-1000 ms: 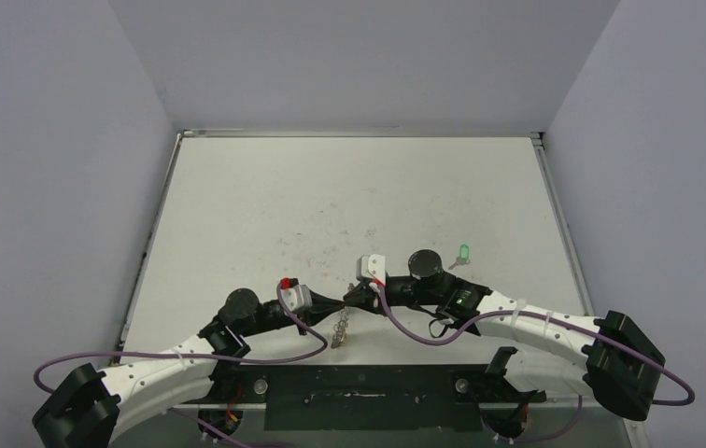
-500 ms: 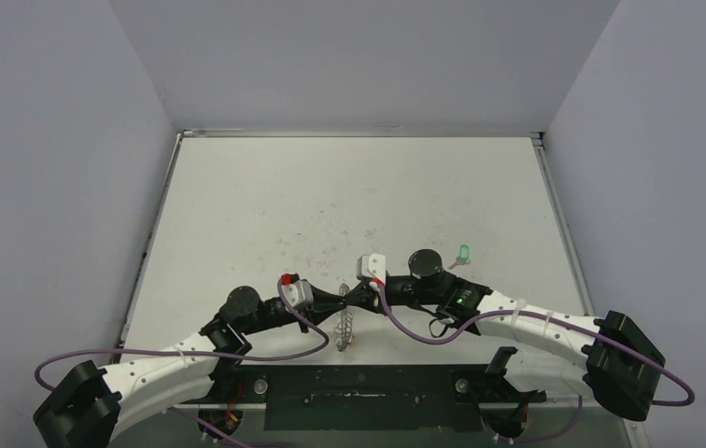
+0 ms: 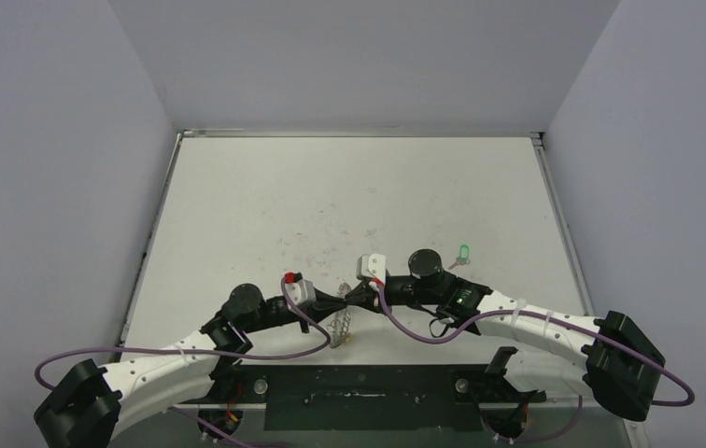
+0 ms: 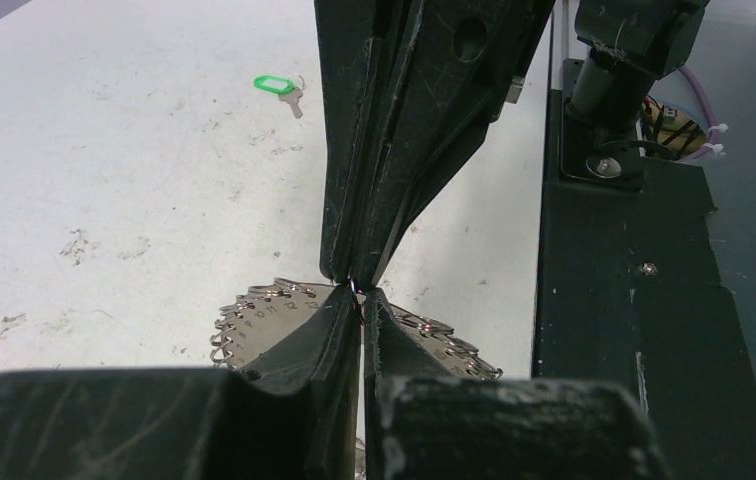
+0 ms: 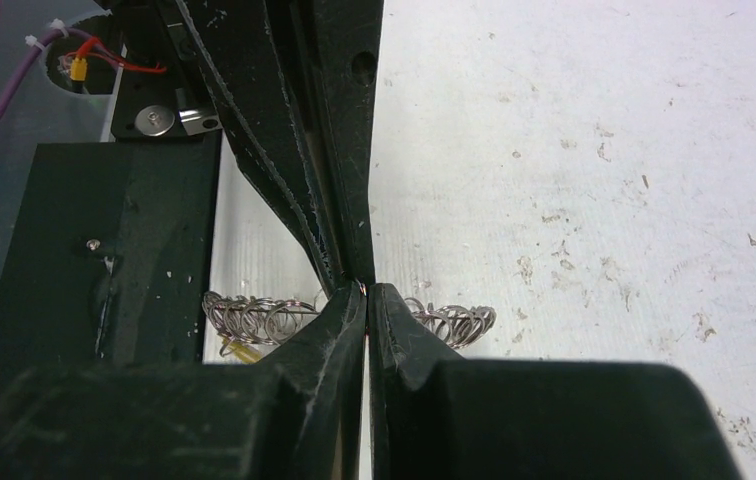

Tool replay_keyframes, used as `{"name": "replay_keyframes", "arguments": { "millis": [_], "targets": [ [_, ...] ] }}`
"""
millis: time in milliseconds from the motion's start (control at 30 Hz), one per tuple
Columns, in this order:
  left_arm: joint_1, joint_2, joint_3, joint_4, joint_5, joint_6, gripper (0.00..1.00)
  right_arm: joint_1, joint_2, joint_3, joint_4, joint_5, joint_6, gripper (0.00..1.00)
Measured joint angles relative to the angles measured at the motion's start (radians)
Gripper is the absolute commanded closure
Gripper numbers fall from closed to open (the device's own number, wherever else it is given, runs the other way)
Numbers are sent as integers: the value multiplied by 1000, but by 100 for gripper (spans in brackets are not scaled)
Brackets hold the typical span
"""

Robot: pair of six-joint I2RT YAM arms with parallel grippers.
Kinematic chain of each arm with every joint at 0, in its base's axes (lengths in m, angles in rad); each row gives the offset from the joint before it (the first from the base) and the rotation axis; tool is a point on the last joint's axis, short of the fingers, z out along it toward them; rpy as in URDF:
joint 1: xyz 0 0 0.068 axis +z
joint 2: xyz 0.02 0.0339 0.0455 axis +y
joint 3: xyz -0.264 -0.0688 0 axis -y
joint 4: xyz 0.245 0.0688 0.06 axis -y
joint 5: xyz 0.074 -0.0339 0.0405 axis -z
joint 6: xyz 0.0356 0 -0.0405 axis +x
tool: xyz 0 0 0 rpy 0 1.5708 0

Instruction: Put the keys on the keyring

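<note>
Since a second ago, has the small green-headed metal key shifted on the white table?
No. The green-headed key stays put, equally far from the right edge of the table.

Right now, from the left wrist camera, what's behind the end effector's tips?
The keyring, its wire loops showing on both sides. Its middle is covered by the left end effector, so whatever is pinched there is hidden.

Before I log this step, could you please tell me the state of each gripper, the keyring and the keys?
left gripper: shut, tips at the edge of the keyring.
right gripper: shut, tip to tip with the left gripper.
keyring: up on edge below the fingertips; whether a loop is pinched is hidden.
green key: lying loose on the table, off the keyring.
yellow key: only a yellow bit shows by the loops; attachment unclear.
</note>
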State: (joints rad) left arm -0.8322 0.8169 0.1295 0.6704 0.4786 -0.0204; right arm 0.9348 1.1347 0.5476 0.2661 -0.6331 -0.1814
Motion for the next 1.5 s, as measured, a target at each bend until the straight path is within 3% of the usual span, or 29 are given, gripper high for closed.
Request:
{"name": "replay_keyframes", "arguments": {
  "millis": [267, 400, 567, 733, 867, 1100, 1267, 1500],
  "targets": [
    [-4, -56, 1, -63, -17, 23, 100, 2, -28, 0, 24, 12, 35, 43],
    [-4, -77, 1, -87, -37, 33, 100, 3, -78, 0, 63, 22, 61, 28],
    [-4, -96, 1, -110, -53, 37, 100, 2, -116, 0, 86, 64, 88, 1],
    [-4, -108, 1, -122, -57, 38, 100, -22, -140, 7, 30, 273, 211, 0],
    [-4, -114, 1, -125, -64, 34, 100, -99, -124, 72, -147, 514, 359, 0],
    [-4, -117, 1, -129, -79, 19, 100, -389, 34, 240, -479, 746, 587, 5],
    [-4, -117, 1, -129, -82, 3, 100, -577, 95, 241, -644, 809, 684, 14],
    [-4, -117, 1, -129, -83, -10, 100, -832, 71, 126, -642, 722, 737, 26]
  ]
}}
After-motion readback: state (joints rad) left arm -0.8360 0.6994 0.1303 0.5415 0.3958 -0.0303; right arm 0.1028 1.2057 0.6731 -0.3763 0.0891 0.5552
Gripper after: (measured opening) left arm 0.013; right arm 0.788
